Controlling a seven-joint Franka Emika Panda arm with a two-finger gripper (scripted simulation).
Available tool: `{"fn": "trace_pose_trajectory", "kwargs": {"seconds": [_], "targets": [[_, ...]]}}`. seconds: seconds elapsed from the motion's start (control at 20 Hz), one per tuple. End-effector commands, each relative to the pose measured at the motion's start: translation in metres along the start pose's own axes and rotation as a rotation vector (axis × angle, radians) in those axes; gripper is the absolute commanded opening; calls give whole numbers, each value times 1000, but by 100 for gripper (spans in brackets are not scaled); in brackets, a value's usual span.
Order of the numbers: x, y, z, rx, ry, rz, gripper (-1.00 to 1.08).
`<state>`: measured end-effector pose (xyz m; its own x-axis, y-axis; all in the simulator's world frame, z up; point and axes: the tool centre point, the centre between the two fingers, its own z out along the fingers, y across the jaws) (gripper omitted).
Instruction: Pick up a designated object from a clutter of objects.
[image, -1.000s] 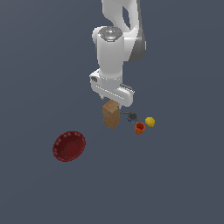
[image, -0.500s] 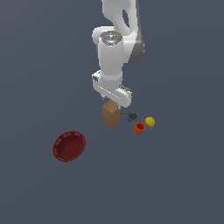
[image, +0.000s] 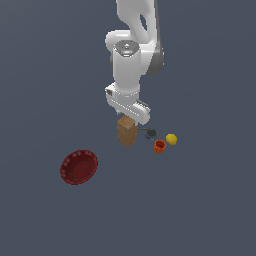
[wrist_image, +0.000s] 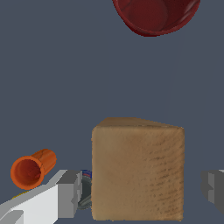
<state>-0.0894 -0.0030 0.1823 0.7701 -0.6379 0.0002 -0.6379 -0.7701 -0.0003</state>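
Box (wrist_image: 137, 168) stands between the open jaws, untouched

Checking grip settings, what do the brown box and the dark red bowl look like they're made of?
Brown box: probably wood or cardboard, matte, with faint grain-like streaks on its face. Dark red bowl: likely glazed ceramic or plastic, with a smooth, slightly glossy inside and a fluted rim. A render, so uncertain.

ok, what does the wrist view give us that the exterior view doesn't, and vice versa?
Wrist view only: the two fingers stand either side of the brown box, apart from it, jaws open; the box's grain shows close up.

Exterior view only: the arm above the box and the whole layout.

Both: box, orange cup, red bowl, yellow ball, and the dark tool-like item, mostly hidden in the wrist view.
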Motion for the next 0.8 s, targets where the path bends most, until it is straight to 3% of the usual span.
{"fn": "trace_pose_trajectory", "kwargs": {"seconds": [0.0, 0.55, 0.6, 0.75], "targets": [[-1, 0, 9, 0, 0, 1, 100], [-1, 1, 39, 0, 0, 3, 100], [-1, 1, 39, 0, 0, 3, -100], [-1, 1, 39, 0, 0, 3, -100]]}}
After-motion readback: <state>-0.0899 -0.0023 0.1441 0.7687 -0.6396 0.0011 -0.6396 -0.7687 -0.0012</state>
